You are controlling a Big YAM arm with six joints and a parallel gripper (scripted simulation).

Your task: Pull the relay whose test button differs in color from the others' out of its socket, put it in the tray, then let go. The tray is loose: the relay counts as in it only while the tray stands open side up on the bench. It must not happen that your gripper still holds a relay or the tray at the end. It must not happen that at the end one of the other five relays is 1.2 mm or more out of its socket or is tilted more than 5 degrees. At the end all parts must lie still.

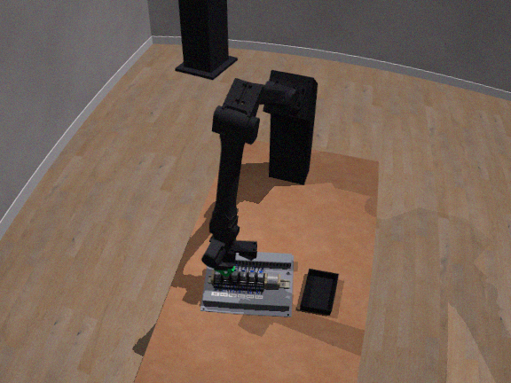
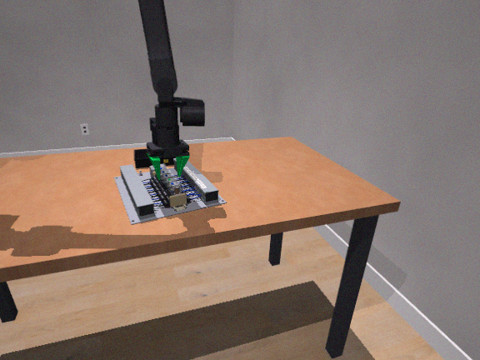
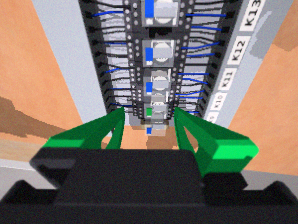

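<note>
The claw (image 3: 150, 116) hangs open, its green fingers on either side of the green-button relay (image 3: 157, 112). The black tray (image 1: 319, 291) sits beside the relay board (image 1: 284, 306).

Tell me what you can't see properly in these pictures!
- Tray: the exterior view shows only a dark sliver behind the tool; the wrist view misses it.
- Relay button colours: too small in the top and exterior views; only the wrist view shows the green button.
- Relay row: its far end is cut off by the wrist view's top edge.
- Small labels: blurred in the top view.
</note>
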